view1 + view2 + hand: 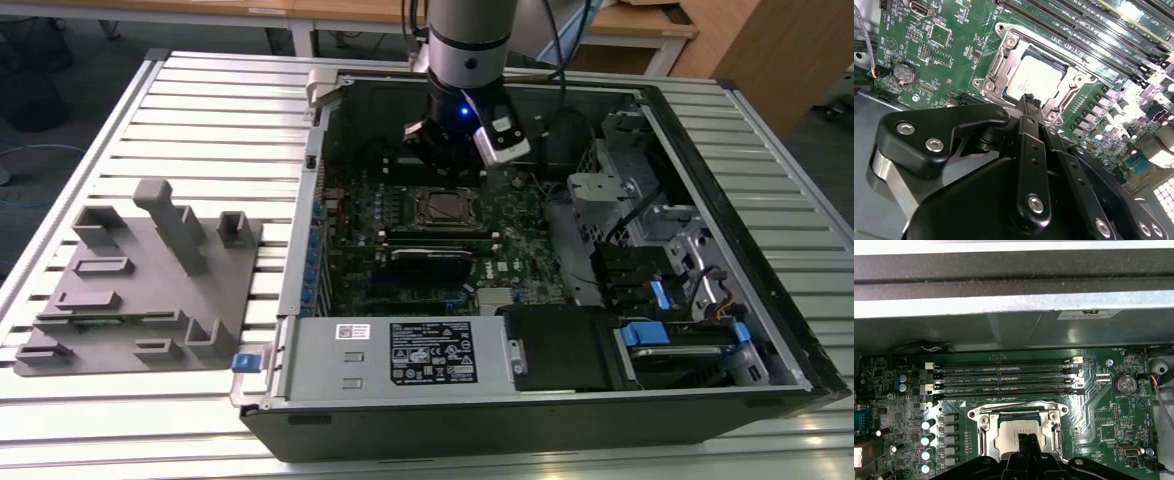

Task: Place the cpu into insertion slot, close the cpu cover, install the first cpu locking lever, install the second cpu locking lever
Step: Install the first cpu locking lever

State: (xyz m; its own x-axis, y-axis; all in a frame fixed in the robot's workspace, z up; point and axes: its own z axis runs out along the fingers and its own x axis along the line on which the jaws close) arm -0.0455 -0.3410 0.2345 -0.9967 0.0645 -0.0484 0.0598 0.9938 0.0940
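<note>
The cpu lies flat in the insertion slot, its dull silver top showing. The cpu cover, a silvery frame with a cut-out centre, lies down around the chip. My gripper hangs just above the socket's edge, its black fingers pressed together and holding nothing. In the exterior view the gripper sits inside the open computer case, just behind the socket. Whether the locking levers are latched I cannot tell.
Long black memory slots run beside the socket, and a coin battery sits on the green board. The case wall and drive cage hem in the board. A grey fixture block lies on the slatted table at the exterior view's left.
</note>
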